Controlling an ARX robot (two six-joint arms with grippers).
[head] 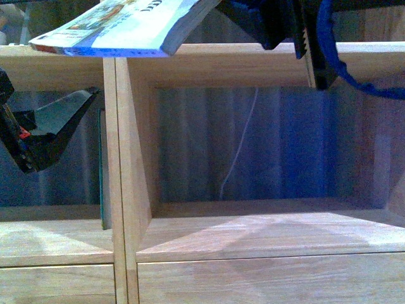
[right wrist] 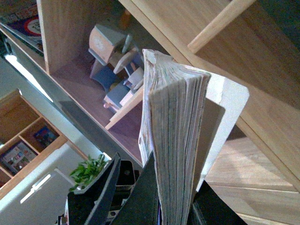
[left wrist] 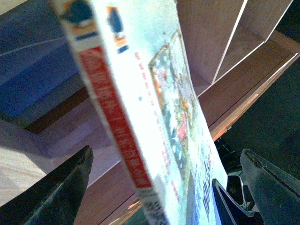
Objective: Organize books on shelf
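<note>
My right gripper [head: 237,12] is shut on the thin paperback [head: 120,28] and holds it flat at the top, in front of the pale wood shelf [head: 126,158]. In the right wrist view the paperback's page edge [right wrist: 173,140] stands clamped between that gripper's [right wrist: 171,206] jaws. My left gripper [head: 44,136] is open in the left compartment, below the paperback. In the left wrist view its fingers [left wrist: 61,192] stand wide apart on either side of the paperback [left wrist: 140,93], not touching it. A thin dark green book [head: 103,171] stands upright against the divider.
The wide right compartment has an open back with a thin white cable [head: 237,152] hanging behind it. A drawer front [head: 253,282] runs below. The right wrist view shows small wooden toy furniture [right wrist: 115,61] in a compartment and a green plant [right wrist: 86,171] beyond.
</note>
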